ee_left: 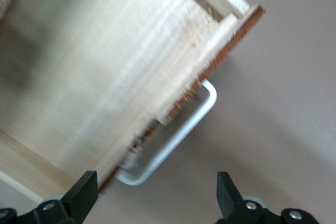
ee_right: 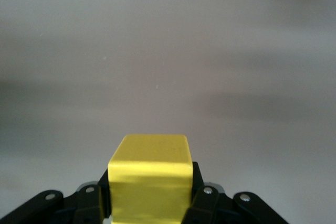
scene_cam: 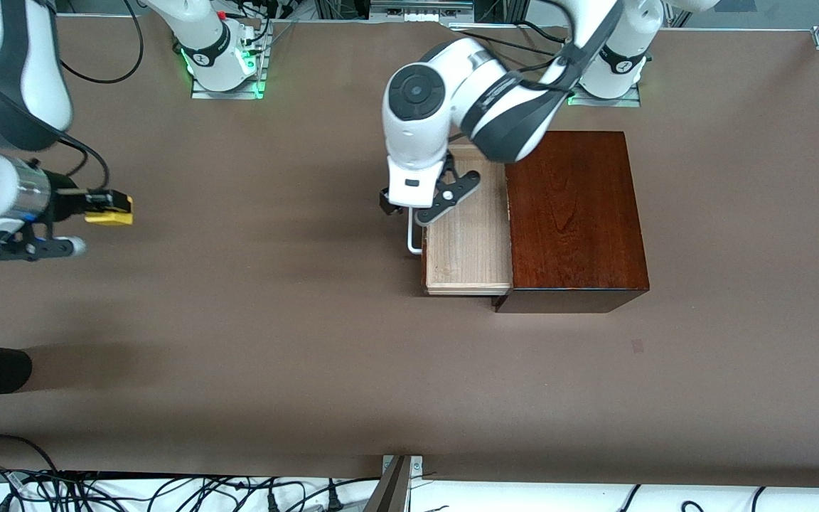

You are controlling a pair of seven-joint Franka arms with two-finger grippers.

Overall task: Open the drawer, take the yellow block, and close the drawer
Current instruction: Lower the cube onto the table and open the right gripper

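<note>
The right claw [scene_cam: 100,208] is clamped on the yellow block [scene_cam: 109,211], holding it in the air over bare counter [scene_cam: 274,341] toward the right arm's end, well apart from the wooden box [scene_cam: 574,213]. In the right wrist view the block [ee_right: 149,179] is a small bright yellow cube with plain, smooth faces, pinched between the two black fingers [ee_right: 203,203], its top face and one side face showing above them.

The left claw [scene_cam: 420,210] hangs with its fingers spread wide apart over the handle [scene_cam: 413,238] end of the drawer [scene_cam: 468,242], holding nothing. In the left wrist view the two black fingertips [ee_left: 84,192] stand well apart, with the white bar handle [ee_left: 176,140] and the drawer's front edge [ee_left: 226,45] between and above them.

The drawer is pulled out of the box toward the right arm's end of the counter. It is a wide, shallow tray of pale raw wood with a dark reddish-brown front carrying the white bar handle. Its visible floor [ee_left: 94,72] is bare wood; the part under the left arm cannot be seen.

The box is glossy, mahogany-coloured, with visible grain on its top, and sits on the brown counter toward the left arm's end, near that arm's base.
</note>
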